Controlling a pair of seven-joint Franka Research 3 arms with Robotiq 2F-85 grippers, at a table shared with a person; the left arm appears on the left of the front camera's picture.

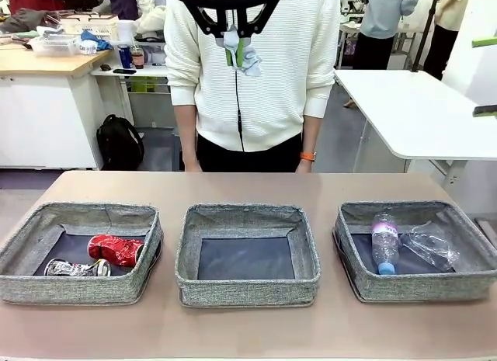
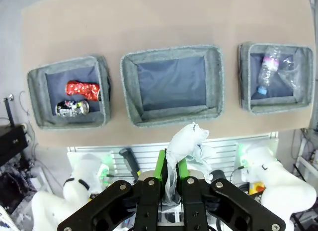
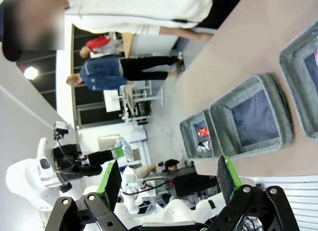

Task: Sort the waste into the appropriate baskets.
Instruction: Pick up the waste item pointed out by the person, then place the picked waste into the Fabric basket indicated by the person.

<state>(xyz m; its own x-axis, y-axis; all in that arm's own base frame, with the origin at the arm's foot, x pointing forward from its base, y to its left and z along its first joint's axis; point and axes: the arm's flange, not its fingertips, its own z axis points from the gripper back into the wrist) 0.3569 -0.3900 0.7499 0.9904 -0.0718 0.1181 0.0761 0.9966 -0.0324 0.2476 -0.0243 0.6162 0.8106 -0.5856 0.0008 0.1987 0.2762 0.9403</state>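
Three grey baskets sit in a row on the table: the left basket holds the red can and the dark can, the middle basket has nothing in it, and the right basket holds the bottle beside the plastic film. High above the middle basket, the left gripper is closed on the white paper wad, pinching its lower tail so the crumpled bulk sticks out past the fingertips, while the right gripper has its fingers spread wide with nothing between them. The wad looks very light, soft and crushable, so I judge the pinch on its tail is enough, though it may cling to the pads on release.
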